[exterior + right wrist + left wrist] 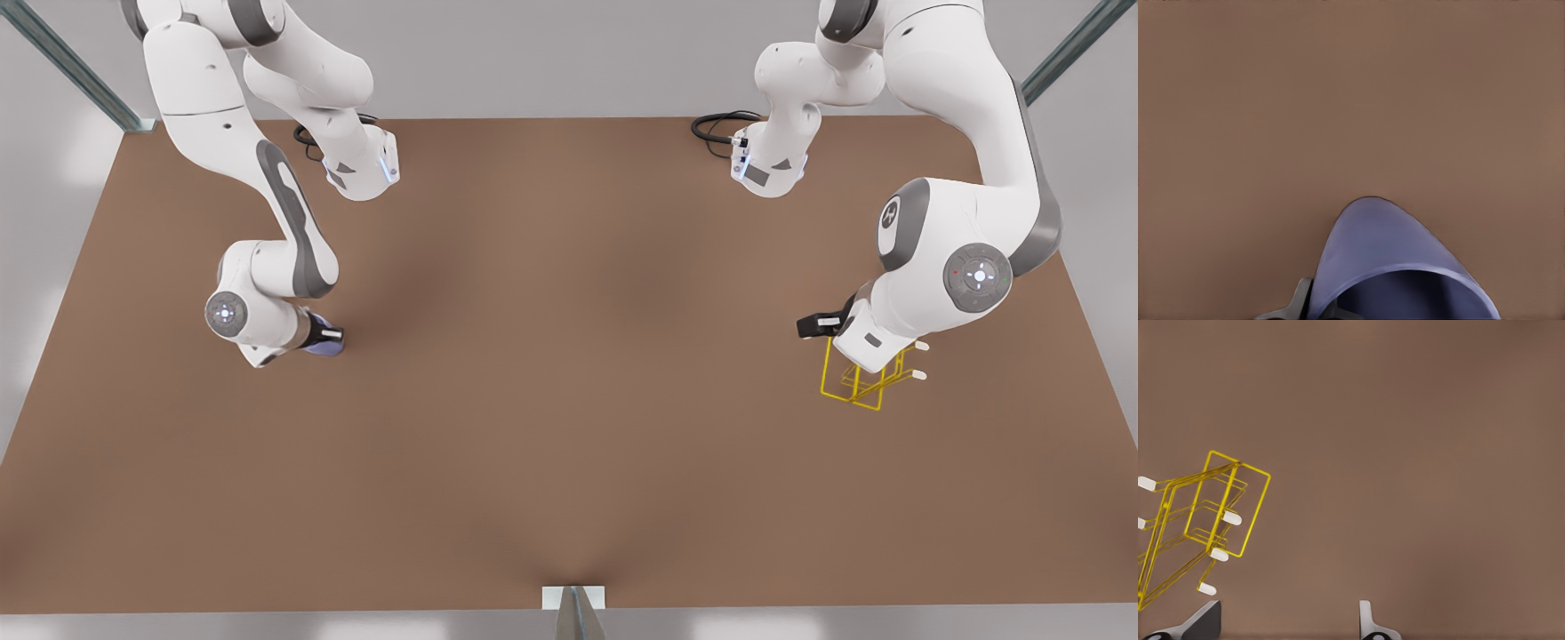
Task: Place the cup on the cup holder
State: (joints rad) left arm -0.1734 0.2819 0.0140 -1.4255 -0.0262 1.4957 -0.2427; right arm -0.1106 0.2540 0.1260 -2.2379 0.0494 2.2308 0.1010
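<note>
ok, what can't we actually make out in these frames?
Cup: front view, mostly hidden under the right gripper; right wrist view, rim cut by the edge.
Cup holder: front view, top hidden behind the left arm; left wrist view, one side cut by the edge.
Left gripper: open; left wrist view's edge cuts its fingers.

I count two grippers of mine: my left gripper (1288, 608), fingers spread, just beside the cup holder (1213, 513), and my right gripper (327, 339), well apart from the cup holder. There is one cup (1386, 245), clasped in that right gripper. One cup holder stands on one table (569, 409). On the cup holder I can make out five white-tipped pegs (1231, 518) (counted from my left wrist view). Two black cables (717, 128) lie coiled far beyond the cup holder.
</note>
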